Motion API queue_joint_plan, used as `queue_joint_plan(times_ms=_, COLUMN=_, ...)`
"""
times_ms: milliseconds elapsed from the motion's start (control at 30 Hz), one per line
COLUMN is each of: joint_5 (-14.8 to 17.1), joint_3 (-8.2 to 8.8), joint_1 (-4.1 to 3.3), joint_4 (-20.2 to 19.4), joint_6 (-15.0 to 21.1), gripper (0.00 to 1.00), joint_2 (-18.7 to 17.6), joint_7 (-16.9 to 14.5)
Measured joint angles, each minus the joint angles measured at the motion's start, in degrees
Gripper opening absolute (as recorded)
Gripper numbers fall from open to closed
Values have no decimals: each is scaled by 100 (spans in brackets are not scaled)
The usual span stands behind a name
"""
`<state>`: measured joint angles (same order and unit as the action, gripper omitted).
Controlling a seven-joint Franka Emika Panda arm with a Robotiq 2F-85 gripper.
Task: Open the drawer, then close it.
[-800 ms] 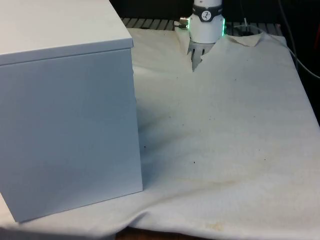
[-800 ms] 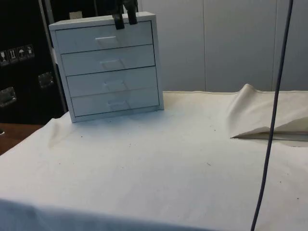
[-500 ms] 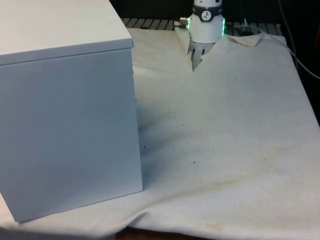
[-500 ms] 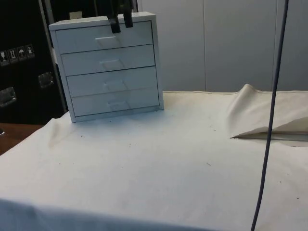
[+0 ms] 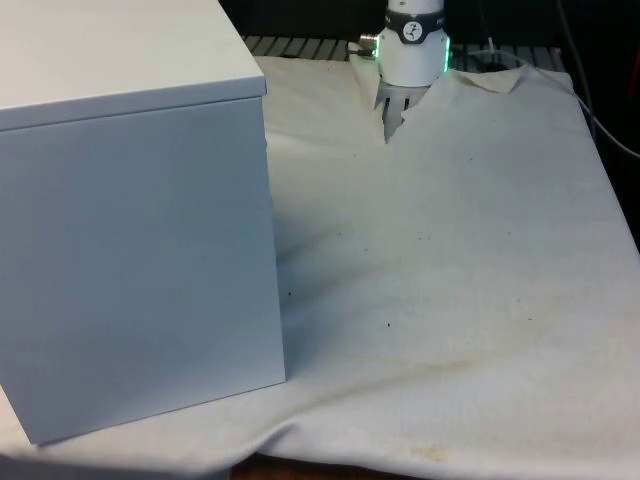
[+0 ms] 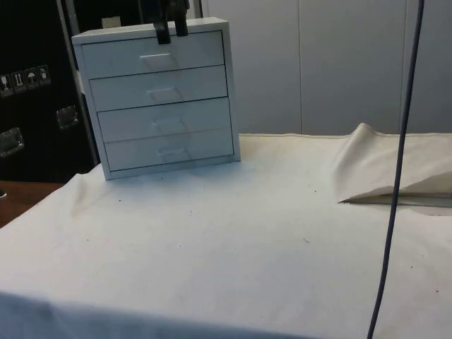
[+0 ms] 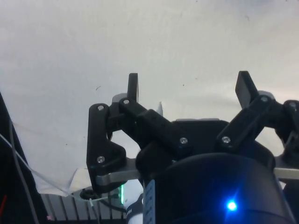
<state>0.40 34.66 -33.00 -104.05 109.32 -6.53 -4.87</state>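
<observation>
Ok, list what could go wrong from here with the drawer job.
1. The gripper hangs high over the cloth, well out in front of the chest of drawers and the top drawer's handle; its open fingers could hit the chest top or miss that shallow handle.
2. The chest sits loose on the white cloth, so a pull might drag it instead of opening the drawer.
</observation>
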Motion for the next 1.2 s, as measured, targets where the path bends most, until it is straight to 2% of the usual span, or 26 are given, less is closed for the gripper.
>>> queue_joint_plan(times_ms=367, joint_5=-74, joint_3=-29, joint_1=-11, joint_4=-155, joint_6=132, gripper=100, joint_2=212, joint_7=-103)
queue_joint_plan(times_ms=1200, joint_5=-132, joint_3=-17, joint_1=-11, joint_4=-155, joint_6=195, gripper=100, joint_2=218, joint_7=-1197)
